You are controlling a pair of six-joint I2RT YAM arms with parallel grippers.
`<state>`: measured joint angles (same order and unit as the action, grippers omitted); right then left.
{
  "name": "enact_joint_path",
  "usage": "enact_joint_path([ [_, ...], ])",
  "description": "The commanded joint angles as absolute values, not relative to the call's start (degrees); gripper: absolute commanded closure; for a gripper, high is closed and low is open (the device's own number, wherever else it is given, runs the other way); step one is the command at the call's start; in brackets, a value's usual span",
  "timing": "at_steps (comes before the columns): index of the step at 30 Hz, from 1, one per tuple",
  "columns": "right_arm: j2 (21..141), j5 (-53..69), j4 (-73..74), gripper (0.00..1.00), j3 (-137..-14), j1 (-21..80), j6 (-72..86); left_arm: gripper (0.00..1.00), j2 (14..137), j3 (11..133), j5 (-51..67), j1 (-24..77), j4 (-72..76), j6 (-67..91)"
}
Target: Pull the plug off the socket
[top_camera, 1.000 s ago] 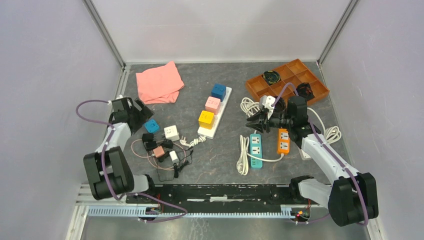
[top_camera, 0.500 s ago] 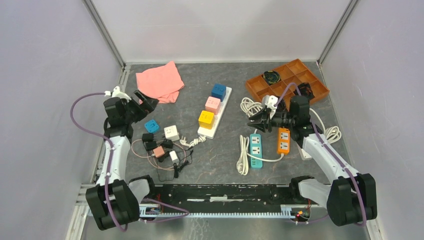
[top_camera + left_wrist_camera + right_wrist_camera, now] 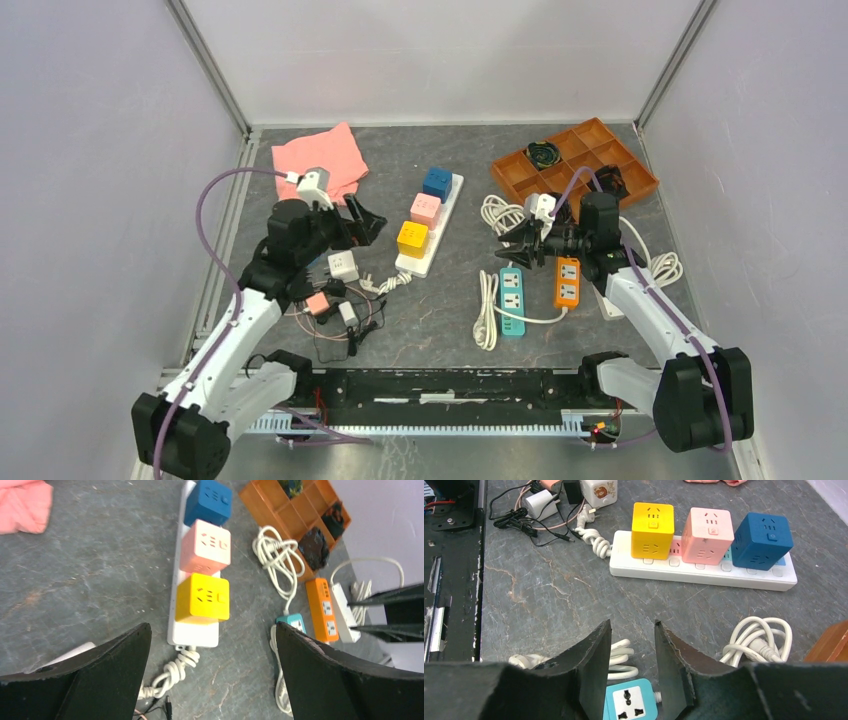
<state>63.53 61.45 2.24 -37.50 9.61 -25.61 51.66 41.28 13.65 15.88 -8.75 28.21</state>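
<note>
1. Left gripper: fingers wide apart, empty. It hovers left of centre in the top view, aimed at the socket, and the wrist view frames the yellow cube between its fingers.
2. Right gripper: fingers narrowly apart, empty, right of centre above the teal strip.
3. Socket: long white strip at the centre of the top view, lying flat and running diagonally from upper right to lower left. A white cord is knotted at its lower end.
4. Three cube plugs sit in a row on it: yellow at the lower end, pink cube in the middle, blue cube at the upper end.
5. Handling, as a guess: the cubes are rigid, light and smooth, so they may slip. Pinch two opposite flat sides, low on the cube. The pins probably hold tight and the strip looks light, so it may lift along unless the other arm pins its bare white end.
6. Materials: cubes are matte plastic with rounded edges and slot holes on their faces. Strip is glossy hard plastic. Cord is soft and rubbery. Table is dark with a stone-like grain.
7. Which cube is meant I cannot tell; yellow sits nearest the left gripper.
8. Also present: pink cloth upper left, orange tray upper right, orange strip, loose chargers.
</note>
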Motion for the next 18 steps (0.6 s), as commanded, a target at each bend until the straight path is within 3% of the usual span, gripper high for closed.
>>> enact_joint_path([
  [1, 63.2, 63.0, 3.0, 0.55, -39.3, 9.3, -27.6, 0.0, 52.7, 46.0, 1.8, 23.8, -12.8, 23.6],
  [6, 63.5, 62.6, 3.7, 0.4, -39.4, 9.4, -28.4, 0.0, 56.4, 49.6, -10.4, 32.8, -16.0, 19.6],
  [11, 63.5, 62.1, 4.2, 0.19, -39.4, 9.3, -29.0, 0.0, 59.1, 49.8, -11.8, 35.5, -15.3, 17.3],
  [18, 63.8, 61.9, 4.3, 0.17, -39.4, 9.3, -29.2, 0.0, 58.5, 47.1, -9.1, 35.4, -10.3, 14.5],
])
